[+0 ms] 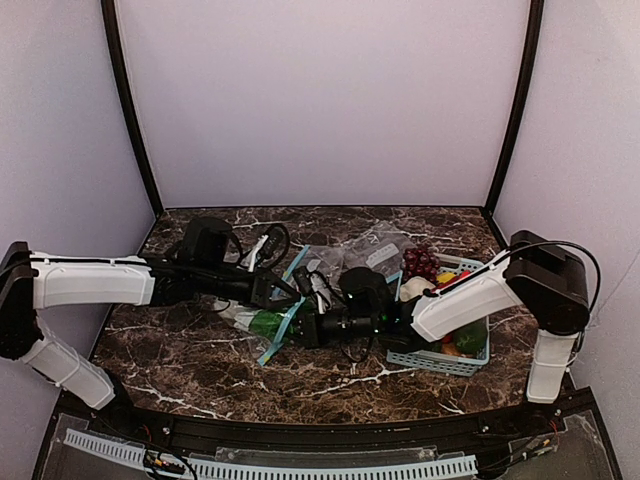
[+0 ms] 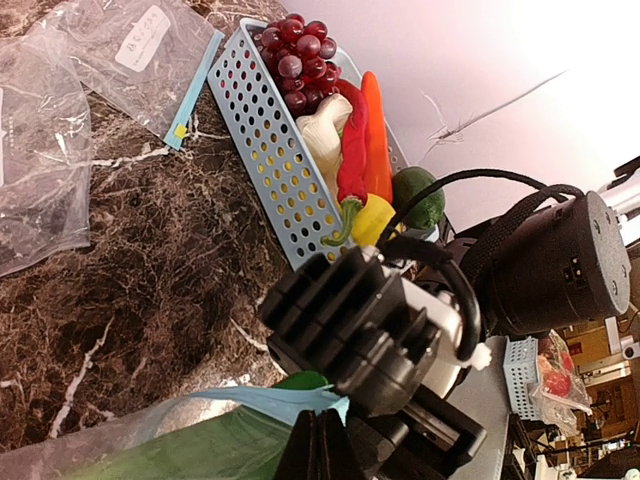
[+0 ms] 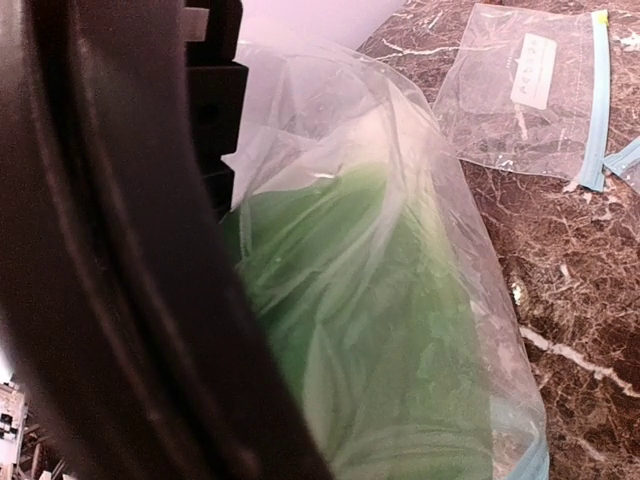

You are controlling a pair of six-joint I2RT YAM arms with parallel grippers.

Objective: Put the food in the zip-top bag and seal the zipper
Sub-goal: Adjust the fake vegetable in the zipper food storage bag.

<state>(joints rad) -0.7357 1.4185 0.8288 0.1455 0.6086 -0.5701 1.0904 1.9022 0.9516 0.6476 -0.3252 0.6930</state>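
Nearest the arms, the zipper runs near-to-far, tipping right at its far end. The bag lies just left of it with the leafy veg inside. By the near half, the right gripper is pinched together, can't see on what. A bit further up, the left gripper looks clamped on the strip. The red tapered veg sits in the basket off right. At the back, the spare bag has a white label, writing's unreadable.

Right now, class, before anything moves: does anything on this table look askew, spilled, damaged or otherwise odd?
The zip-top bag is crumpled around the green food inside it, and its light-blue zipper is nearly straight, with only a slight bend. Nothing looks spilled or broken.
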